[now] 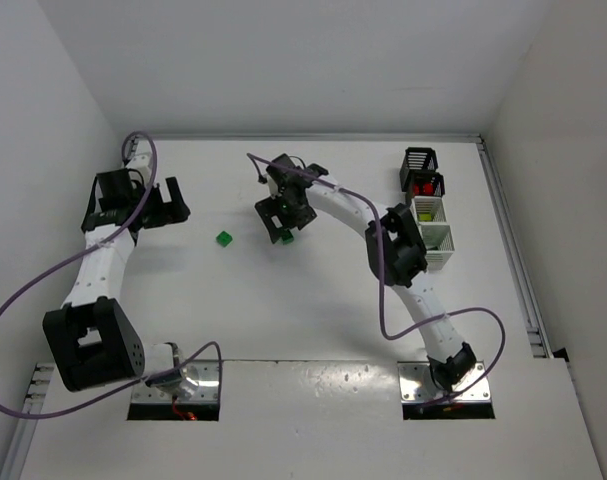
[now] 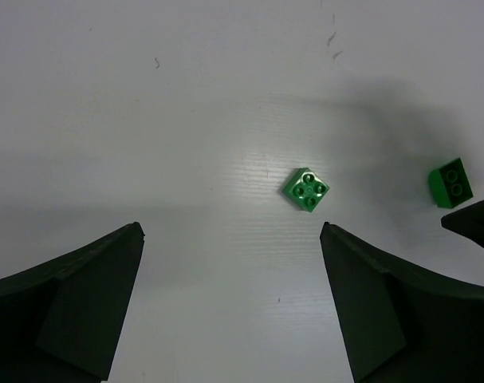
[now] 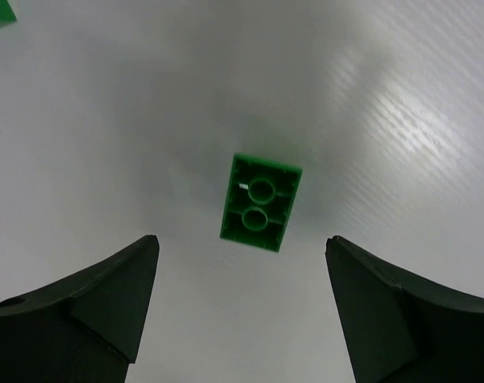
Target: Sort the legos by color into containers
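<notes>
Green rectangular plastic brick [image 3: 259, 203], underside up, on white table [image 3: 417, 96] | right end effector [image 3: 242, 242] apart, empty | left end effector [image 2: 232, 229] apart | risk: skewed brick twists free on closing.

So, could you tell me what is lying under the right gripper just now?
A green brick lies on the white table below the right gripper, between its open fingers and untouched. From above the gripper covers most of it; only a green edge shows.
</notes>
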Available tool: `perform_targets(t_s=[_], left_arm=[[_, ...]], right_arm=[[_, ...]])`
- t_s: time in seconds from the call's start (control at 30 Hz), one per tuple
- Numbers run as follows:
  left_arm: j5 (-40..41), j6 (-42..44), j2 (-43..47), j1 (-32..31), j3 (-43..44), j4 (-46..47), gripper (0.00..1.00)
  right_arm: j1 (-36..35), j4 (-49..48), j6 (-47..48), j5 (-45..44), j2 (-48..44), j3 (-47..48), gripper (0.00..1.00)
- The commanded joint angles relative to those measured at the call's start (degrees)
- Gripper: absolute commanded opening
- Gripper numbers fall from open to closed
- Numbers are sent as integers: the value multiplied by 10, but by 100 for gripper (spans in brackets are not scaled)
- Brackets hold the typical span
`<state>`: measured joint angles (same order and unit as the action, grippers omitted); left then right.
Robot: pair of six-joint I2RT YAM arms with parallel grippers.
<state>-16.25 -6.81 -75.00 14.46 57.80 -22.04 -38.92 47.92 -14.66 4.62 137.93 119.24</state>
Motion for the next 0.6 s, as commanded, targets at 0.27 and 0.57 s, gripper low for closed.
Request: perform_targets(t_s=[0.27,0.57], left_arm=[[-37,92,28,8,-19,-10,100],[-124,212,-80,-37,-24,-28,86]], right_arm=[[-1,-27,8,-45,61,43,51],[11,-32,75,-100,-74,-47,0]])
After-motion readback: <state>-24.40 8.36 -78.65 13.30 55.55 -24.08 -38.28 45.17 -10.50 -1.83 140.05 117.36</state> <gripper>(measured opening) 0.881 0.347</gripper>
